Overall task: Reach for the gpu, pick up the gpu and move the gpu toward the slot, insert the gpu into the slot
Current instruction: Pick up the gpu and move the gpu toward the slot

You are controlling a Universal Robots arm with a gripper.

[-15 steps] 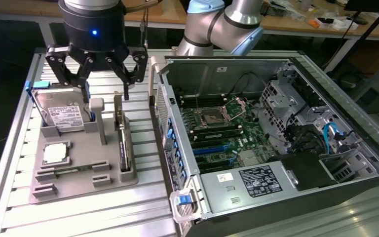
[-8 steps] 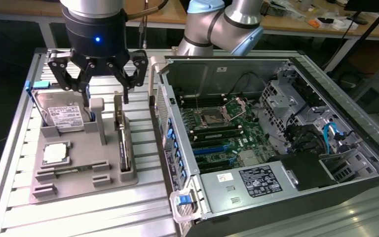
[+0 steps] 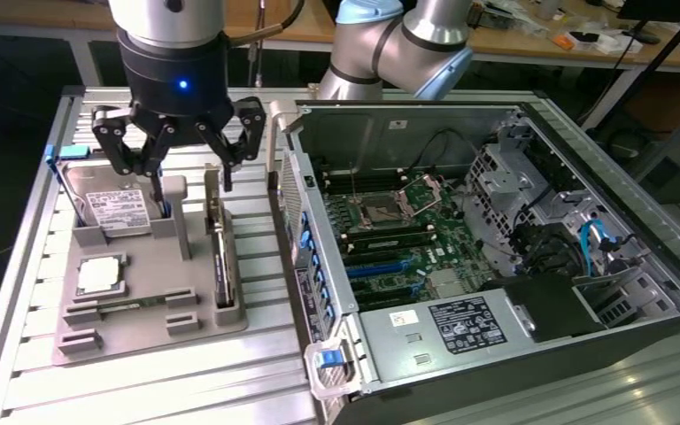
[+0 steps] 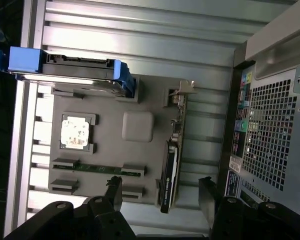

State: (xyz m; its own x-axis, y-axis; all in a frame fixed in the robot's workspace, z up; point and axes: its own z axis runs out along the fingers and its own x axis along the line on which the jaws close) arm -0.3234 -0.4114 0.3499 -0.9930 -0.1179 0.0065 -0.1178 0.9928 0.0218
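Over the grey tray on the exterior view's left, I have the gripper hanging with its jaws spread wide and nothing between them. The gpu stands on edge in its holder at the tray's right side, untouched. In the wrist view the gpu lines up between the gripper's two fingers, which I judge to be above it and not in contact. So I am in the reach: no grasp, no lift, no insertion yet. The slot, a blue strip on the green motherboard inside the open case, looks unoccupied. As for writing, the hard drive has a white label and the power supply a black-and-white one, but I cannot read either.
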